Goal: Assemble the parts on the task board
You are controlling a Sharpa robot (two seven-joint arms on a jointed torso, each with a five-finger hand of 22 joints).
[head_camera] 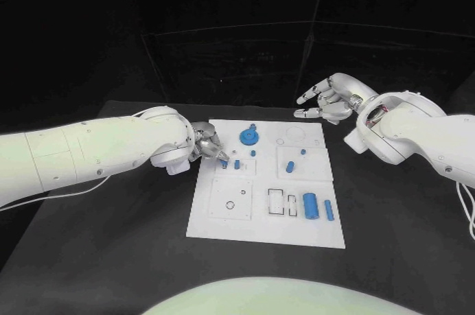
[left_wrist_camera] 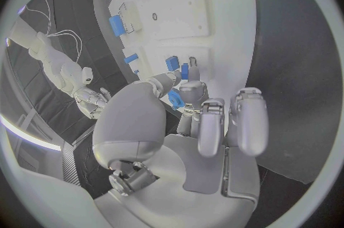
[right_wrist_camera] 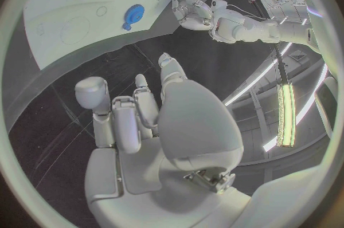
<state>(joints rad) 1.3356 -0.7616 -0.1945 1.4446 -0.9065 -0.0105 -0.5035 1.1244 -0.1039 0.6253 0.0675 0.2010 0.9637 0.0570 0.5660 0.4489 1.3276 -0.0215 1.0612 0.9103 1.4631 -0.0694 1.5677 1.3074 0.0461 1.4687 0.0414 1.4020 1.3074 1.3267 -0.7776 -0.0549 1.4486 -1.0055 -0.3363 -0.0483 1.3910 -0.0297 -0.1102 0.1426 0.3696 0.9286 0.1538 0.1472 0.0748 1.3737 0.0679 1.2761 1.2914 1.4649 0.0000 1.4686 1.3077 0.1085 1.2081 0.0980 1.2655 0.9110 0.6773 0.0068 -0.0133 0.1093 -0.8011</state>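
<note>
The white task board [head_camera: 219, 222] lies in the middle of the black table. My left hand [head_camera: 208, 145] hovers at its far left part, thumb and one fingertip [left_wrist_camera: 188, 88] brought close together right beside two small upright blue parts [head_camera: 226, 165] [left_wrist_camera: 184, 71]. They seem to pinch one. The other fingers are curled in. My right hand [head_camera: 327, 99] [right_wrist_camera: 143, 125] hangs beyond the board's far right corner, fingers apart and holding nothing. A blue gear-like part [head_camera: 248, 135] [right_wrist_camera: 133, 13] stands near the board's far edge.
A blue peg [head_camera: 291, 167] and small blue studs [head_camera: 253, 152] lie mid-board. A large blue cylinder [head_camera: 311, 205] [left_wrist_camera: 117, 24] and a thinner one [head_camera: 329, 209] sit at the near right beside rectangular slots [head_camera: 276, 200]. Bare black table surrounds the board.
</note>
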